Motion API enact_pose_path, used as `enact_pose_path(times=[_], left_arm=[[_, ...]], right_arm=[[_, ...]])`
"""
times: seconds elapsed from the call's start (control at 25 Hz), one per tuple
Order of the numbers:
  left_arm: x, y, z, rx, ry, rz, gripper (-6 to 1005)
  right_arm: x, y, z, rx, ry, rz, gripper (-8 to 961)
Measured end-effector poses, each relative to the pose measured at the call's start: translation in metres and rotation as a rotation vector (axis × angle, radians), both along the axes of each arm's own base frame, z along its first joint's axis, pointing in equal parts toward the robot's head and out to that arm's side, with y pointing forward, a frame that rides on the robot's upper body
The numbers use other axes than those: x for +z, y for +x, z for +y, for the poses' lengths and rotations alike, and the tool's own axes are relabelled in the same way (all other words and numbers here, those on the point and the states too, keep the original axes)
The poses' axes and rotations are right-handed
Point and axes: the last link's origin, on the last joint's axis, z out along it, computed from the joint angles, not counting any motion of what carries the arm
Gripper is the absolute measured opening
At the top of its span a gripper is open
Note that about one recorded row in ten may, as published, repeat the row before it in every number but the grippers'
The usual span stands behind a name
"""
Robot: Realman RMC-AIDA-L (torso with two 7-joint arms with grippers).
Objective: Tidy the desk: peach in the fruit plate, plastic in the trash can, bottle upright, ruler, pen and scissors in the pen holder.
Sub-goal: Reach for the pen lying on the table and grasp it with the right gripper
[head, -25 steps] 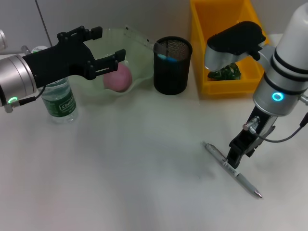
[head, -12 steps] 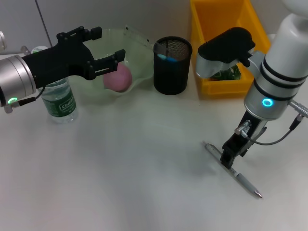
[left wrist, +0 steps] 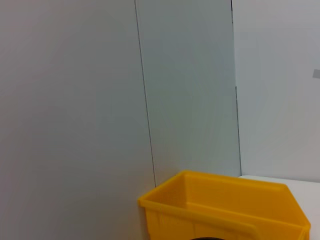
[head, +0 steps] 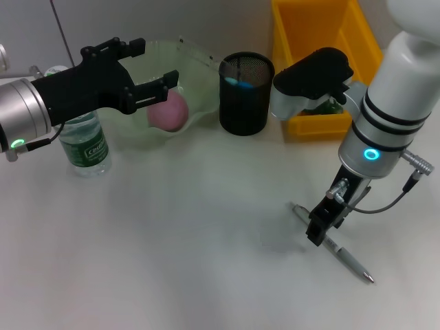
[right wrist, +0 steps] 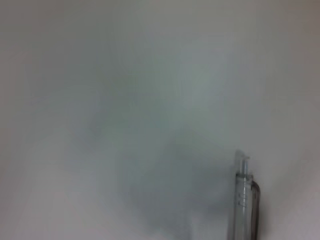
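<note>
Lying near the front right corner of the surface [head: 172,261], the pen [head: 333,244] is the closest task item, its long axis running diagonally with the tip toward the front right and the other end back toward the middle. The right pincer [head: 317,230] sits low over the pen's rearward half, touching or just above the barrel; whether its fingers are spread or closed I cannot tell. In the right wrist view the pen's end [right wrist: 244,200] shows against bare surface. This arm is clearly the nearer one, and a grasp would need the fingers set across that diagonal.

Farther back, the black mesh pen holder [head: 246,93] stands beside the yellow bin [head: 320,62]. Toward the back left, the left pincer [head: 152,69] hovers spread wide over the fruit plate [head: 196,75] holding the peach [head: 168,113], with the bottle [head: 84,144] upright beside it.
</note>
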Motion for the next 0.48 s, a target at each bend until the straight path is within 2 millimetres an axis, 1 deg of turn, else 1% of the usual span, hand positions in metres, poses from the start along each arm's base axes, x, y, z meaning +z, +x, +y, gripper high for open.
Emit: enact_pose_path(times=[0.48], left_arm=[[0.0001, 0.0004, 0.0006, -0.001, 0.001, 0.003, 802]], right_arm=[[-0.0021, 0.0010, -0.0006, -0.015, -0.002, -0.006, 481]])
